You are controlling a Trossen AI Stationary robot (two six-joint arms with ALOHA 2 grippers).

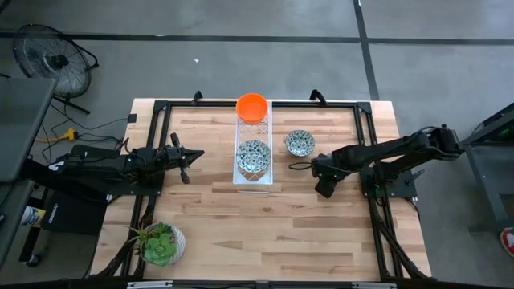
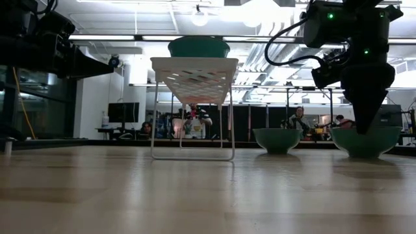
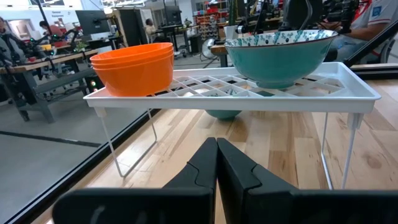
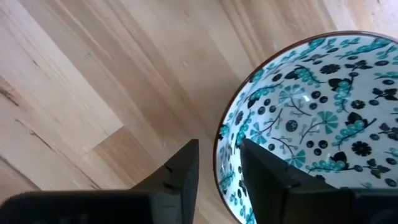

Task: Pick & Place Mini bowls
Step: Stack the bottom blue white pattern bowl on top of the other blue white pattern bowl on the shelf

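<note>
Seemingly, the right hand [image 4: 217, 174] straddles a patterned bowl's [image 4: 323, 112] rim.

One bowl stack and a single bowl on rack [image 1: 238, 178]; loose bowl [image 1: 299, 143] right of rack; plant pot [image 1: 163, 243] near table's front-left corner.

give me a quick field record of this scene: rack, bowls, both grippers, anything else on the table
rack: white wire rack, standing at table centre
on rack: stacked orange bowls at far end; patterned bowl
on table: patterned bowl right of rack; another under right gripper
left gripper: shut, empty, left of rack
right gripper: fingers straddling bowl rim, not closed on it
other: potted plant, near left corner
</note>
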